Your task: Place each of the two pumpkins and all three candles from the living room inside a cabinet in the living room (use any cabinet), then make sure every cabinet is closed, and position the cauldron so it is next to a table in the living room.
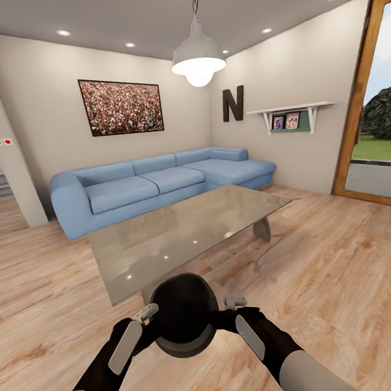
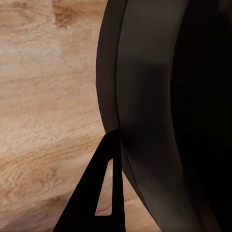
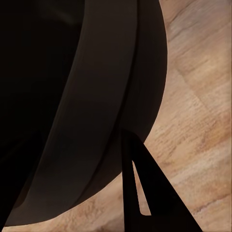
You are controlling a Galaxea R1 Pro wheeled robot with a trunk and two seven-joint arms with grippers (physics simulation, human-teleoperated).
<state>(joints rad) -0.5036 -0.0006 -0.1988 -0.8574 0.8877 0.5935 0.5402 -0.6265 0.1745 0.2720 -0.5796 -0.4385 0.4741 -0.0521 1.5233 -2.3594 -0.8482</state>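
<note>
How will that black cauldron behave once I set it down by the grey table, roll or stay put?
The cauldron looks round-bodied and rigid, so it may rock or roll if released tilted. Its smooth rim could slip, since the left gripper and right gripper each grip only one side. It seems bulky, so probably fairly heavy.

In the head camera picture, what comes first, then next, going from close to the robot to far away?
Cauldron → table → sofa → wall picture.
</note>
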